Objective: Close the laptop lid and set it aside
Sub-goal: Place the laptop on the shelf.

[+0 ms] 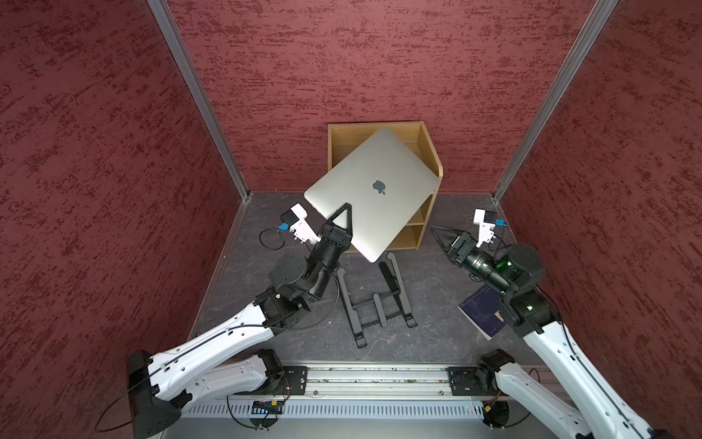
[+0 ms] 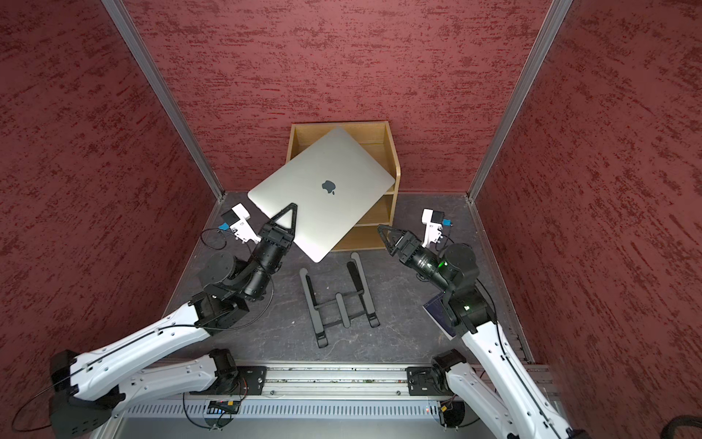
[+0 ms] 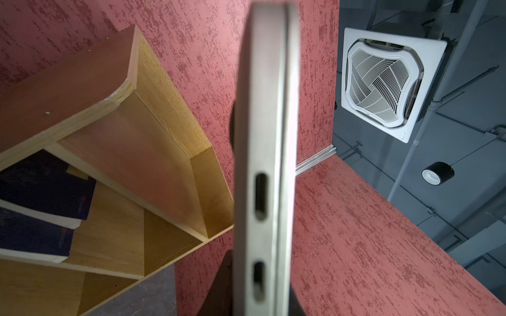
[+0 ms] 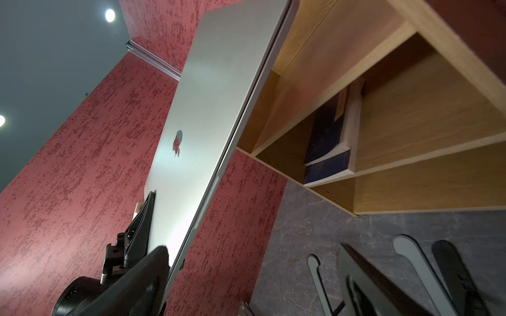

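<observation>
The left claw [image 1: 343, 216], at about 10 o'clock from the stand [image 1: 376, 300], is clamped narrow on the near-left edge of the laptop [image 1: 364, 213], one finger over the top face and one beneath. The lid [image 1: 395, 167] is down: the left wrist view shows it flush on the base with only a thin seam, so the closing looks done. The laptop is held in the air, logo up and tilted, at 12 o'clock above the stand and in front of the shelf [image 1: 431, 152]; it touches neither. The stand lies bare on the counter [image 1: 437, 334]. At 2 o'clock the right claw [image 1: 440, 237] hangs wide and empty, near the laptop's right corner but apart from it. A book [image 1: 480, 308] lies at 3 o'clock under that arm. What is left, I judge, is the setting aside: the laptop has yet to be laid down and released.
</observation>
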Controlling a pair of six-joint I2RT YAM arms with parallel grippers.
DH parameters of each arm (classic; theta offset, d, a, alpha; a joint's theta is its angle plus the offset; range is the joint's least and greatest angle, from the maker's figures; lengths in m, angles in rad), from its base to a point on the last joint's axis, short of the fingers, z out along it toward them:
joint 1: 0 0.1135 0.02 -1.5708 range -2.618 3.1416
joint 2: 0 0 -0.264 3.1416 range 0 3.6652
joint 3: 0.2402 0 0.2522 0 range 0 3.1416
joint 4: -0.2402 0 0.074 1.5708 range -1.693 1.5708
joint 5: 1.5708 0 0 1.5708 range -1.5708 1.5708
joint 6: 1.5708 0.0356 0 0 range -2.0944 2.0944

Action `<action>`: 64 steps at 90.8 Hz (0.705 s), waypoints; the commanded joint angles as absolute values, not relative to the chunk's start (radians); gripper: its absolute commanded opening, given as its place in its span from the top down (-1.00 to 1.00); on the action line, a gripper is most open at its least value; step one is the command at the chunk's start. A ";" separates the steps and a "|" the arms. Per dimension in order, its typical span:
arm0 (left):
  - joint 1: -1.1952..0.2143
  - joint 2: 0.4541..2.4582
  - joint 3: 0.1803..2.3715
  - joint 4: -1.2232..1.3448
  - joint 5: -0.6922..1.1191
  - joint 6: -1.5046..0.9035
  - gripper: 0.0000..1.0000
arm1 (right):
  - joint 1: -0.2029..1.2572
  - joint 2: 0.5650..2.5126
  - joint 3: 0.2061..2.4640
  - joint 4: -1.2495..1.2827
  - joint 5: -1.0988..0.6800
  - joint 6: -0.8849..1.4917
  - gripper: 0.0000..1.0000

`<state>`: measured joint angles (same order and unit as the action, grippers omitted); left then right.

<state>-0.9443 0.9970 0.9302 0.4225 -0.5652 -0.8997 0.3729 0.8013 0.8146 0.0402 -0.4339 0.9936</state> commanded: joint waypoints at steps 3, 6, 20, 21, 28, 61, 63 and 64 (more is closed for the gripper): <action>-0.943 1.040 1.057 0.721 -0.648 -0.873 1.00 | 0.399 0.895 0.901 0.147 -0.400 0.998 -0.97; -0.942 1.064 1.079 0.723 -0.662 -0.867 1.00 | 0.404 0.920 0.915 0.163 -0.395 1.006 -0.96; -0.937 1.174 1.149 0.764 -0.749 -0.799 1.00 | 0.417 0.994 0.985 0.158 -0.341 1.029 -0.97; -0.937 1.181 1.152 0.767 -0.753 -0.798 1.00 | 0.417 0.998 0.990 0.157 -0.338 1.031 -0.97; -0.936 1.215 1.177 0.769 -0.791 -0.797 1.00 | 0.421 1.015 1.017 0.143 -0.311 1.031 -0.97; -0.936 1.408 1.319 0.743 -0.959 -0.834 1.00 | 0.425 1.079 1.081 0.079 -0.239 1.069 -0.94; -0.936 1.419 1.330 0.741 -0.968 -0.834 1.00 | 0.424 1.075 1.078 0.077 -0.233 1.071 -0.94; -0.936 1.427 1.336 0.737 -0.972 -0.835 1.00 | 0.424 1.075 1.074 0.077 -0.230 1.072 -0.94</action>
<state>-0.9382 1.4170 1.2282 0.5774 -0.9363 -0.8143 0.4164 1.0779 1.0565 0.1017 -0.2806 1.0561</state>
